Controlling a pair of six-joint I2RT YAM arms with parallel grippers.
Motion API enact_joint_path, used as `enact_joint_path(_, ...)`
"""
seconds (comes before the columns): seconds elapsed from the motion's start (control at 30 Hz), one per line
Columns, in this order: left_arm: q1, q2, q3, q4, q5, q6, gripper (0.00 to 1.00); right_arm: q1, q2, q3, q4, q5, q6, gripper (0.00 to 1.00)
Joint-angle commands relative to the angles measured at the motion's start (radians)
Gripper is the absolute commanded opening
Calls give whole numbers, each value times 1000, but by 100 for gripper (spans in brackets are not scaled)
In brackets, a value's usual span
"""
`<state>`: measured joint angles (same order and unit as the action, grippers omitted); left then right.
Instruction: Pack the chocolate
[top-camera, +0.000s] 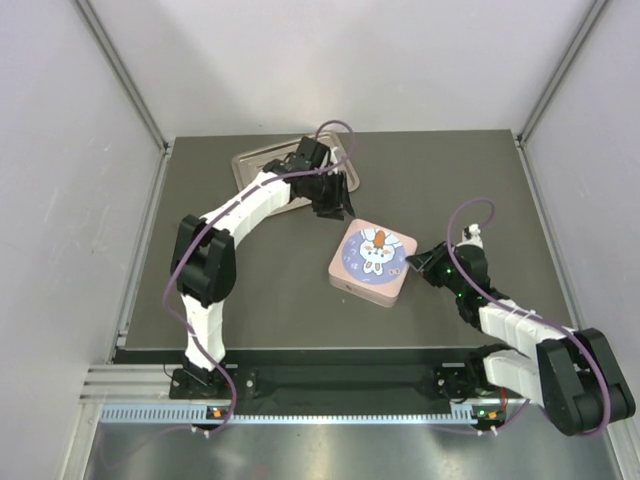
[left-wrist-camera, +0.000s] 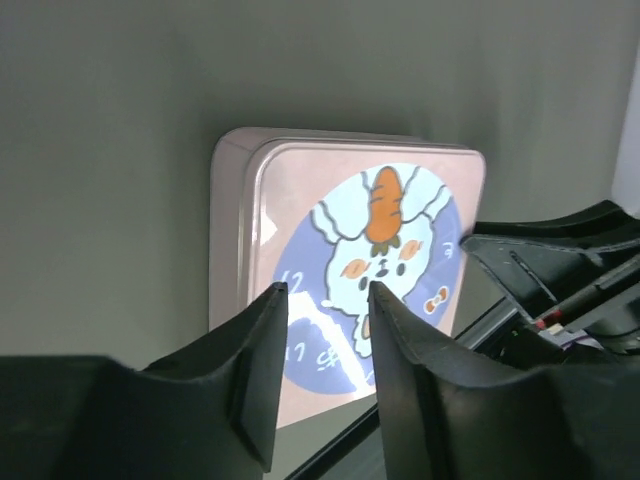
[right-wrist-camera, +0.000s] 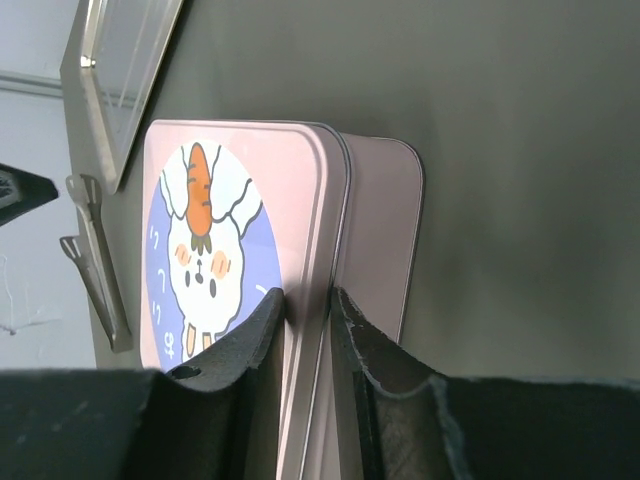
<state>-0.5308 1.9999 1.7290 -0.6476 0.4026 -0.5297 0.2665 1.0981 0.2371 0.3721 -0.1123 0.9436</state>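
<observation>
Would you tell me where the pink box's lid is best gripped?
Pinch the lid by its thin rim on the edge nearest the right claw, coming in low from the right; it lies flat on the pink box, so only that lip protrudes.

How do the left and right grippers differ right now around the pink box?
The left gripper hangs clear of the pink box, by its far side; the right gripper is at its right edge. The left's jaws are open and empty; the right's pinch the rim of its lid. Both face the box.
</observation>
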Motion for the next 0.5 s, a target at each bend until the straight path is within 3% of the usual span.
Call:
enact_joint_path(0.0,-27,-87,-82,43,66,-18,42,8,34,-30,-131,20,-46,2)
enact_joint_path(0.07,-57,-118,-211,135,135,-41,31,8,29,-24,-140,22,-57,2)
enact_joint_path(0.27,-104,-165,-546,302,104,-96,24,4,31,56,-244,13,-133,7)
enact_joint_path(0.47,-106,-170,-502,279,108,-76,23,-9,-7,309,-542,65,-268,30)
